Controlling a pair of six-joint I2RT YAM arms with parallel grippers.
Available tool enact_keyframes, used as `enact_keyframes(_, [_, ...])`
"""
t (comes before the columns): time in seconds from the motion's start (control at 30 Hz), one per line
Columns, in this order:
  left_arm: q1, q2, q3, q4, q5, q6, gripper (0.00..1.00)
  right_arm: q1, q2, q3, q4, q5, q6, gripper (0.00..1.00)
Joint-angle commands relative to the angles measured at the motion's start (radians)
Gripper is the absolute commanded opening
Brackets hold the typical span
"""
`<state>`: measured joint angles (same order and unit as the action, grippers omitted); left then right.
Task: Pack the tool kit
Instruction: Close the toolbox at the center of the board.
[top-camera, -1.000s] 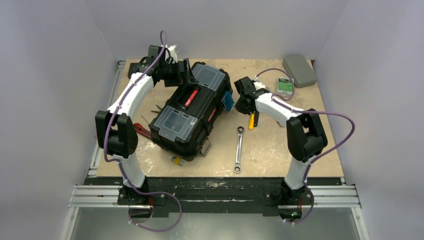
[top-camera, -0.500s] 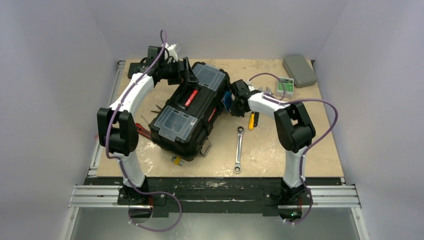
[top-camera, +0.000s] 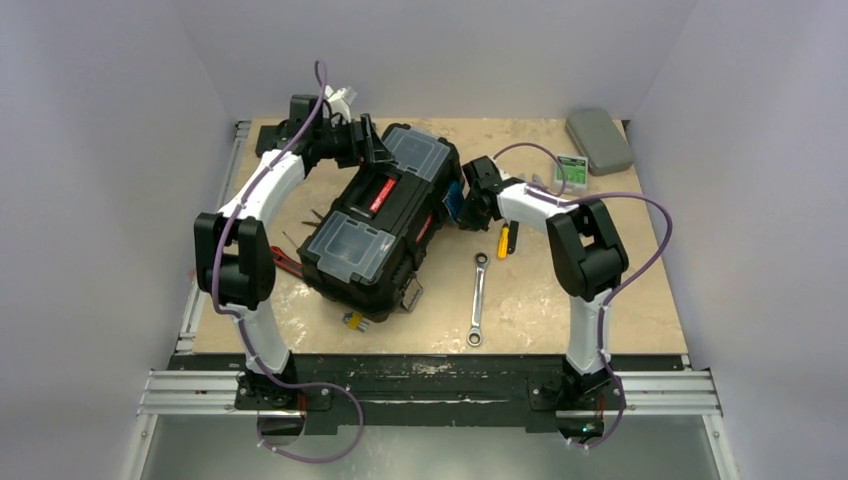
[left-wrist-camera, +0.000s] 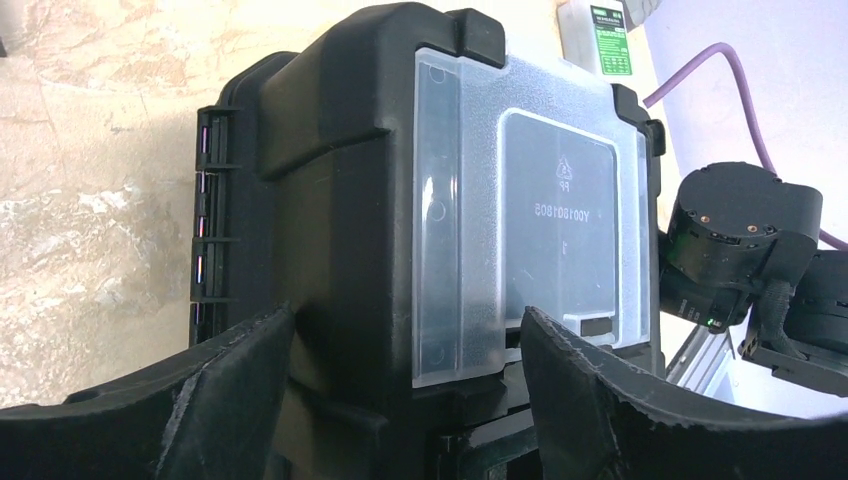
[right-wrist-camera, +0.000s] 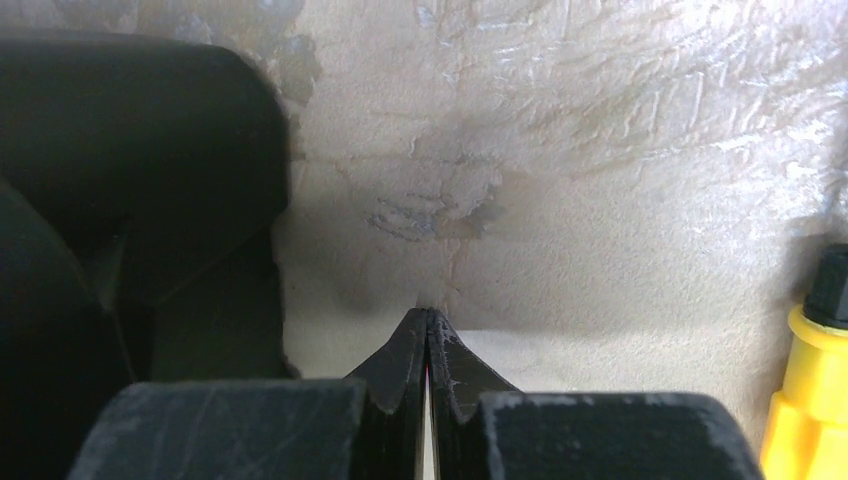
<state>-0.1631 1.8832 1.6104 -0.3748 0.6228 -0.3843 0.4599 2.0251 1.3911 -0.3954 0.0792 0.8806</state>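
Toolbox (top-camera: 352, 262) is lying mid-desk (top-camera: 560, 290): rigid, bulky, likely heavy, and its handle (top-camera: 381, 193) is offering the surest hold. Left fingers (left-wrist-camera: 230, 400) are gaping empty over its 12 o'clock end. Right fingers (right-wrist-camera: 400, 370) are pressing shut, empty, at 3 o'clock.

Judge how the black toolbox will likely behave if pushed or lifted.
The toolbox looks like rigid moulded plastic, so probably stiff. It sits low and broad on the table, so a push should slide it, not tip it. It dwarfs the left tool, so likely heavy.
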Motion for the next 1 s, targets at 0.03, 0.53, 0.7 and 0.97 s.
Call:
enact_keyframes(0.03, [-0.042,0.079,-0.07,-0.08,0.048,0.014,0.77,0.047,0.077,0.074,0.307,-0.104,0.058,0.0])
enact_keyframes(0.53, [-0.072,0.134,-0.071,-0.078,0.119,0.016,0.76,0.102,0.155,0.16,0.401,-0.163,0.039,0.0])
enact_keyframes(0.7, [-0.107,0.154,-0.07,-0.071,0.149,0.01,0.75,0.111,0.182,0.188,0.408,-0.217,0.036,0.0])
enact_keyframes(0.97, [-0.123,0.142,-0.143,0.042,0.232,-0.078,0.74,0.113,0.148,0.145,0.501,-0.262,0.019,0.0])
